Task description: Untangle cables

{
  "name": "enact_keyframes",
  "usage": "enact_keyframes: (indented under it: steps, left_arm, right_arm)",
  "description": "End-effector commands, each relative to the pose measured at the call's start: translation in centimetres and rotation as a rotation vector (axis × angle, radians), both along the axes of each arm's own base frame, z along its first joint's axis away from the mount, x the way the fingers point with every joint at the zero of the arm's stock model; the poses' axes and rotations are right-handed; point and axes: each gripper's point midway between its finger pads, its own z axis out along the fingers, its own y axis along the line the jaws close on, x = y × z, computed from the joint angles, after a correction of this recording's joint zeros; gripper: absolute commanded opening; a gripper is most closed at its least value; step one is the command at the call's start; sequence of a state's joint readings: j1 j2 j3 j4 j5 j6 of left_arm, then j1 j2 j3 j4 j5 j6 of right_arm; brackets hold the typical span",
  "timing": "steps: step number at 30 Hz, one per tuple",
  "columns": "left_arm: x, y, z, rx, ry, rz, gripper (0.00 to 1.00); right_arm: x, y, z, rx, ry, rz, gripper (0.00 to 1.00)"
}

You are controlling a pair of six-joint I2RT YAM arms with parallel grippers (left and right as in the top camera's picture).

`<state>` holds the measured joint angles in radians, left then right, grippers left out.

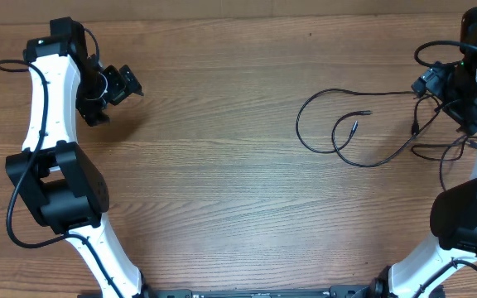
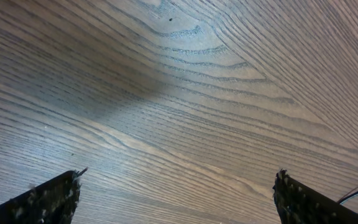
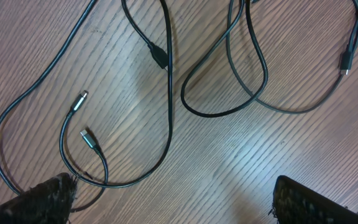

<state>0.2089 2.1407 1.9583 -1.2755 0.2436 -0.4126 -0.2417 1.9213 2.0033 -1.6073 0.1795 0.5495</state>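
Note:
The cables [image 1: 298,124] are thin black cords lying in loose overlapping loops on the right half of the wooden table. Two small plug ends [image 1: 369,112] lie inside the loops. My right gripper [image 1: 427,91] hovers at the right edge of the loops. In the right wrist view it [image 3: 173,182] is open with nothing held between its fingers. The cables [image 3: 168,112] curve just beyond the tips, and one loop passes close by the left fingertip [image 3: 58,190]. My left gripper [image 1: 116,95] is far to the left, open [image 2: 179,175] over bare table.
The wooden table [image 1: 222,182] runs between the two arms. The arms' white and black bases stand at the front left [image 1: 56,186] and the front right [image 1: 466,215]. Thicker black wires hang along both arms.

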Motion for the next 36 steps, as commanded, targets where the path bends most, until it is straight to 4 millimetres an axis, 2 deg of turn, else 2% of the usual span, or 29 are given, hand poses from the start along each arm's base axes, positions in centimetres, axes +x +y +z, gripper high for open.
enact_keyframes:
  steps: [1, 5, 7, 14, 19, 24, 30, 36]
  left_arm:
    - [0.0, -0.5, 0.4, -0.007, -0.009, -0.006, 1.0]
    - [-0.1, 0.2, 1.5, -0.001, -0.034, 0.01, 1.0]
    - [-0.2, 0.6, 2.8, 0.006, -0.065, 0.019, 1.0]
    - [-1.4, 0.5, 10.5, 0.046, -0.247, 0.023, 0.99]
    - [-3.3, 0.1, 16.5, 0.079, -0.394, 0.022, 1.0]
    - [-5.6, -0.5, 21.2, 0.106, -0.514, 0.02, 1.0]
    - [-7.9, -1.0, 24.9, 0.128, -0.616, 0.019, 0.99]
    - [-9.6, -1.4, 27.0, 0.142, -0.679, 0.019, 1.0]
  right_arm:
    - [-0.2, 0.1, 1.1, -0.003, -0.036, -0.003, 1.0]
    - [-0.2, 0.1, 1.1, -0.003, -0.036, -0.003, 1.0]
    - [-0.2, 0.1, 1.1, -0.003, -0.036, -0.003, 1.0]
    - [-0.2, 0.1, 1.1, -0.003, -0.036, -0.003, 1.0]
    - [-0.2, 0.1, 1.1, -0.003, -0.036, -0.003, 1.0]
    - [-0.2, 0.1, 1.1, -0.003, -0.036, -0.003, 1.0]
    - [-0.2, 0.1, 1.1, -0.003, -0.036, -0.003, 1.0]
    - [-0.2, 0.1, 1.1, -0.003, -0.036, -0.003, 1.0]
